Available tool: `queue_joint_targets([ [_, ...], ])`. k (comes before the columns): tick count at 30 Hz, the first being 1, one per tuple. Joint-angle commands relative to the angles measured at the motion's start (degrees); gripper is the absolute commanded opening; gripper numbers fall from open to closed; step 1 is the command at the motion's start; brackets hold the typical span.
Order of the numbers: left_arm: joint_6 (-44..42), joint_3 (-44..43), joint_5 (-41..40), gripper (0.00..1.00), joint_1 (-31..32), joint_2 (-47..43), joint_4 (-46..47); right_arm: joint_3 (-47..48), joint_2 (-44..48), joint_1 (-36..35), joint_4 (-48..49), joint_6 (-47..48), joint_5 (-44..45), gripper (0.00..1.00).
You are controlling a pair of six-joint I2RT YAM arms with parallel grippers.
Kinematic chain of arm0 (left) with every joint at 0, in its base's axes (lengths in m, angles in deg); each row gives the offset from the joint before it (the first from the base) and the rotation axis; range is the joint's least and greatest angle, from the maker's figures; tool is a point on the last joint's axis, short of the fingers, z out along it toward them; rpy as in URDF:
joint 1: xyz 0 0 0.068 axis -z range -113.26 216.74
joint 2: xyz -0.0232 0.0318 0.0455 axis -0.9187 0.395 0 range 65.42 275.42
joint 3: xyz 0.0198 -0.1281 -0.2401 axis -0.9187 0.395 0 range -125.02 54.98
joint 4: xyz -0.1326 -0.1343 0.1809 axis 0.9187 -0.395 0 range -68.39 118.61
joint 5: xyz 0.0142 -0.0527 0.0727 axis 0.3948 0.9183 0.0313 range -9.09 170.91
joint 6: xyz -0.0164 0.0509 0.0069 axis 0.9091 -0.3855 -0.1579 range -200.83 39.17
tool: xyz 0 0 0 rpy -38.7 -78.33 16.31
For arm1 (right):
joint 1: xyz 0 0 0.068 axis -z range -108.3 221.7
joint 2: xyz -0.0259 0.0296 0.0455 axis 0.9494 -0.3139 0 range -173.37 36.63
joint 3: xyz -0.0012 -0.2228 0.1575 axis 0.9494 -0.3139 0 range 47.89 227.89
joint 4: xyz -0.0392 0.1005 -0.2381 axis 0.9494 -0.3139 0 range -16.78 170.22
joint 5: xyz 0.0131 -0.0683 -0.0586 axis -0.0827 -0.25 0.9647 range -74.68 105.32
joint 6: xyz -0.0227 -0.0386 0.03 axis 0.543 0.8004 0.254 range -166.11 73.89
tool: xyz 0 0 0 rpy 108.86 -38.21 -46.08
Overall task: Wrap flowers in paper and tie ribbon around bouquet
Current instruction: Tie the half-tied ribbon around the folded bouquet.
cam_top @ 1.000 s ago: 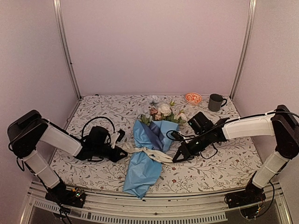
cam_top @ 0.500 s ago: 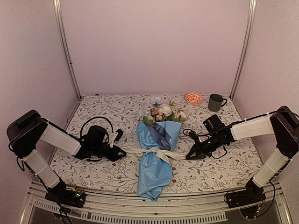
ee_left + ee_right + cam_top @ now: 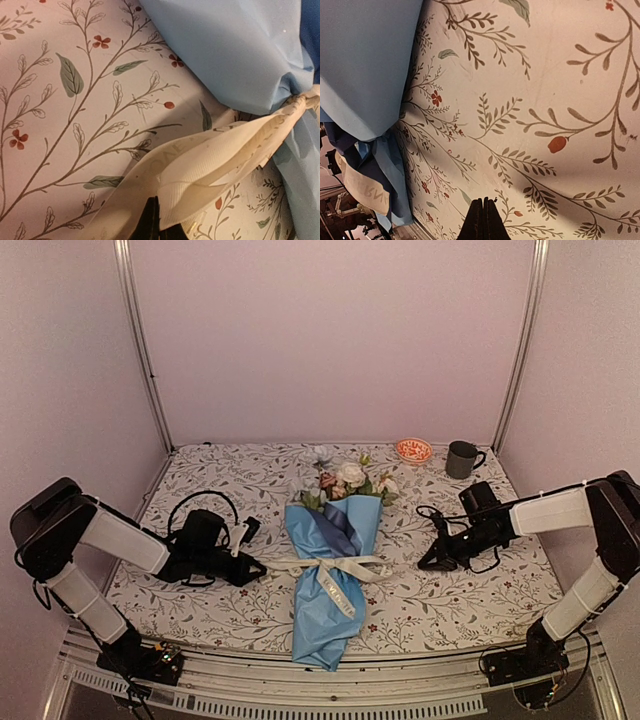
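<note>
1. Pale lilac walls box in a tabletop [image 3: 470, 600] under a leaf-printed cloth. Both arms lie low on it, one on each side of the bouquet [image 3: 320, 625].
2. The left tool [image 3: 262, 568] is pressed together. In its wrist view the cream ribbon [image 3: 210, 160] runs straight down into the fingertips, so it looks to be pinching the ribbon's left end, near the blue paper [image 3: 240, 50].
3. The right tool [image 3: 425, 565] is pressed together on nothing. It sits low over bare cloth, apart from the bouquet's right side.
4. From the left tool the ribbon crosses the middle of the cone and draws the paper into a narrow waist. A loop shows on the right, and a loose tail lies over the lower paper.
5. The paper wraps the stems into a long cone lying mid-tabletop, narrow end toward the near edge. The flowers [image 3: 350, 480] stick out at the far end.
6. The wrapping looks done, and the ribbon is round the bouquet and drawn tight. I cannot tell whether the knot is finished. What seems left is securing the tie and letting go of the ribbon's end.
7. A small bowl [image 3: 412, 450] and a dark mug [image 3: 461, 459] stand at the far right, close together.
</note>
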Motion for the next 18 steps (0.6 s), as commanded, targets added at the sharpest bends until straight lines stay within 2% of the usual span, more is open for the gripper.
queue_joint_targets([
  [1,0.35,0.85,0.01,0.00,-0.86,-0.04,-2.06,-0.65,-0.84,-0.11,1.10,0.17,0.04,0.00],
  [8,-0.52,0.40,1.94,0.00,-0.63,-0.52,-2.00,1.29,-0.22,-1.38,4.75,0.99,-5.88,0.01],
  [9,-0.51,0.47,2.02,0.00,-0.62,-0.63,-1.83,1.53,0.88,-2.08,5.46,1.51,-7.51,0.09],
  [11,-0.72,0.45,2.51,0.00,-0.58,-0.81,-1.50,1.80,2.64,-4.06,7.77,2.39,-11.40,0.32],
  [13,-0.98,0.36,2.63,0.00,-0.49,-0.82,-1.65,1.99,3.80,-7.25,9.67,2.64,-12.59,0.46],
  [14,-1.10,0.20,2.39,0.00,-0.41,-0.78,-1.88,2.40,3.96,-9.05,9.66,2.99,-11.90,0.53],
  [18,-1.66,-0.22,2.31,0.00,-0.36,-1.02,-2.80,4.89,4.29,-14.12,5.17,7.96,-1.26,1.00],
])
